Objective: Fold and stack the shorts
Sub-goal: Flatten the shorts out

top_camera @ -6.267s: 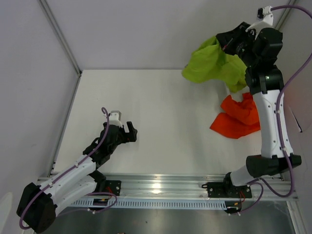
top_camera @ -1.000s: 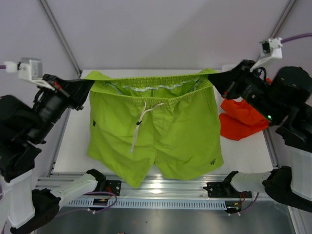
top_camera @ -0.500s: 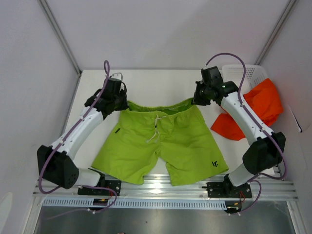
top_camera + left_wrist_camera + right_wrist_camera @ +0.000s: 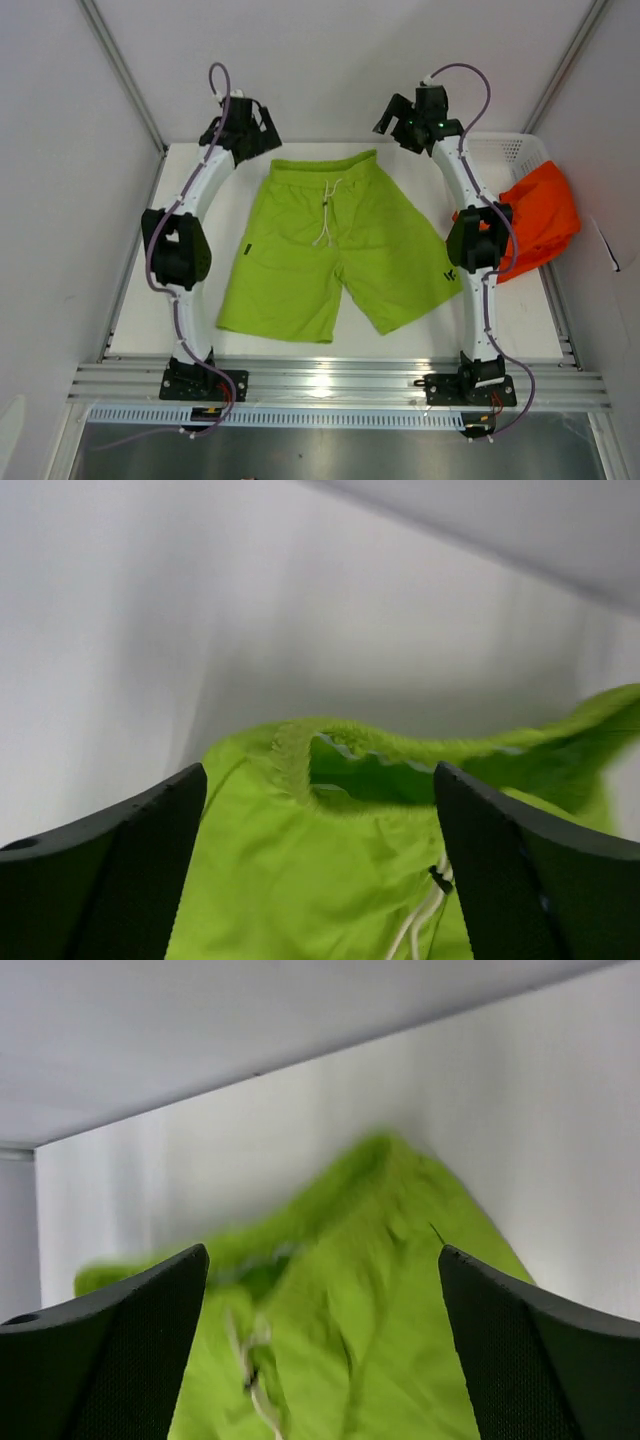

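Observation:
The lime green shorts (image 4: pixel 330 250) lie spread flat on the white table, waistband at the far side and white drawstring on top. My left gripper (image 4: pixel 262 122) hovers open just past the waistband's left corner. My right gripper (image 4: pixel 392 116) hovers open past its right corner. Both are apart from the cloth. In the left wrist view the gripper (image 4: pixel 318 770) frames the waistband of the green shorts (image 4: pixel 300 880), with nothing between its fingers. The right wrist view shows the same: the open gripper (image 4: pixel 322 1250) is above the blurred green shorts (image 4: pixel 380 1300). The orange-red shorts (image 4: pixel 538 215) lie crumpled at the right.
A white mesh basket (image 4: pixel 512 150) stands at the back right corner, with the orange-red pair draped partly over it. A metal rail (image 4: pixel 330 380) runs along the near edge, and grey walls close in the back and sides.
Both grippers have let go of the green waistband and drawn back toward the far wall. The green shorts now lie flat and farther back on the table.

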